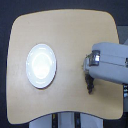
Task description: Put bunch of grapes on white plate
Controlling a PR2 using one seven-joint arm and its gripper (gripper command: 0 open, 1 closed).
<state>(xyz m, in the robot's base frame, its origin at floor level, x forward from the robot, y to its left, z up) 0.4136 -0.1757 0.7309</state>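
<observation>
Well apart from the white plate (41,65), toward the exterior view's right on the worktop (67,35): bunch of grapes (90,83), probably light, soft, bruisable, best pinched across mid-cluster, directly under the jaws, whose spread cannot be told.
</observation>
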